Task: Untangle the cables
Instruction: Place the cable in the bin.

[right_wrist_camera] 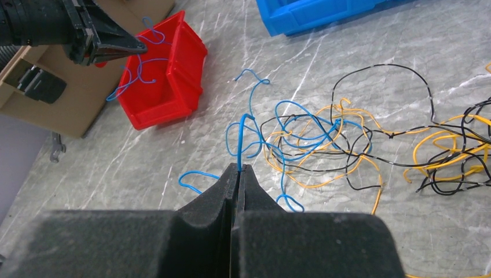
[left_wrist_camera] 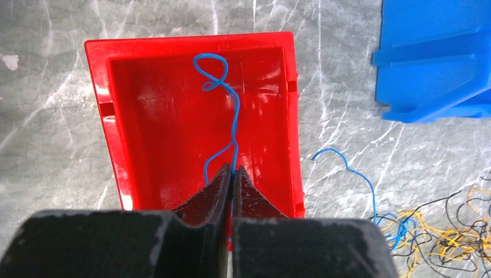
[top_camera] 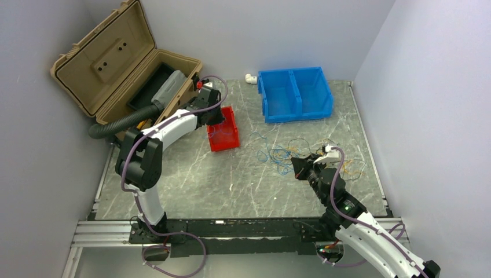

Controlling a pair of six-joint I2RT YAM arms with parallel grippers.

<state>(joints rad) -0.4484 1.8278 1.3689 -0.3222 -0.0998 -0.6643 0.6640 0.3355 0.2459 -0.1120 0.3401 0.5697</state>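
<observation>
Cables (right_wrist_camera: 312,132) are light, floppy, snag-prone; left claw (left_wrist_camera: 232,174) and right claw (right_wrist_camera: 238,170) each clamp shut on a blue strand (left_wrist_camera: 235,116), so grip loose ends.

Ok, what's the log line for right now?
left claw shut on blue wire over red bin | right claw shut on blue strand at tangle

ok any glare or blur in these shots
left wrist: white glare inside the glossy red bin, left gripper soft up close; right wrist: right gripper blurred, cables sharp; top external: even light, the same cables barely resolve
</observation>
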